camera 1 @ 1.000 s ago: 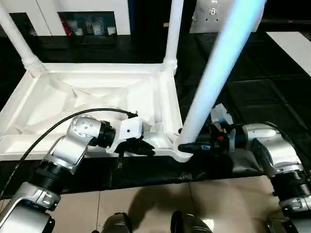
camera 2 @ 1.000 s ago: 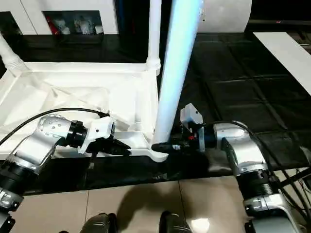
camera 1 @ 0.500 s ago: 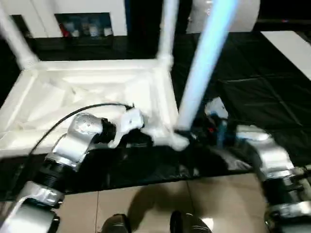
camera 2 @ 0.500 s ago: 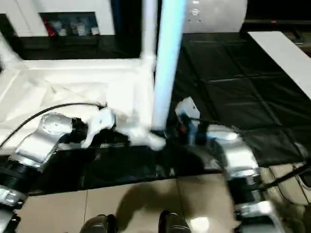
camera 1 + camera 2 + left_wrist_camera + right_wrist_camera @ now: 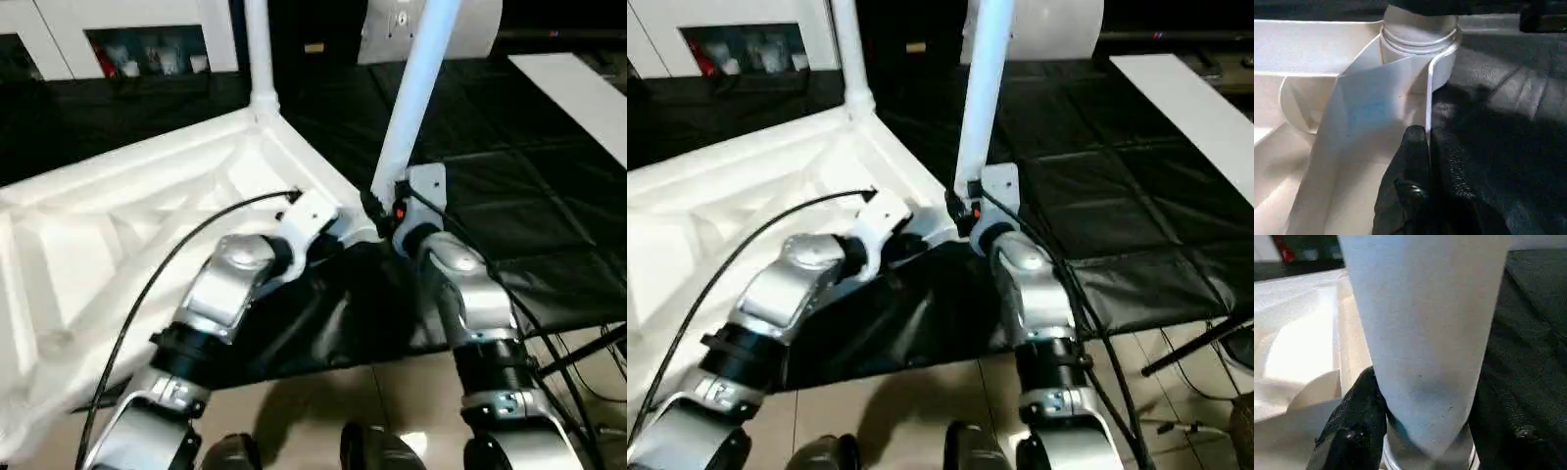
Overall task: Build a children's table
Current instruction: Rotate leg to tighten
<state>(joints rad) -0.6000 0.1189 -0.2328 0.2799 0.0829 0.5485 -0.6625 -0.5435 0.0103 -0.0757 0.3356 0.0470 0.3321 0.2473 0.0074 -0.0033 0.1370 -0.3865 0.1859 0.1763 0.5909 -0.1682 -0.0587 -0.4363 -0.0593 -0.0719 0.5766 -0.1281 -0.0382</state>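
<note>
Upturned white table top (image 5: pixel 88 235) across left and centre frame on black mat (image 5: pixel 509 186), one leg (image 5: pixel 259 49) upright at far corner. Left tool (image 5: pixel 1418 147) pinched shut on near rim. Right tool (image 5: pixel 1420 431) clamped around second leg (image 5: pixel 416 88), centre.

Indoor lab or workshop space
Beyond the right gripper (image 5: pixel 1420 431), black floor mats (image 5: pixel 509 186) over beige tiles (image 5: pixel 313 411), white cabinets (image 5: pixel 127 29) holding small items.

Bright overhead light, floor glare, wrist close-ups soft
</note>
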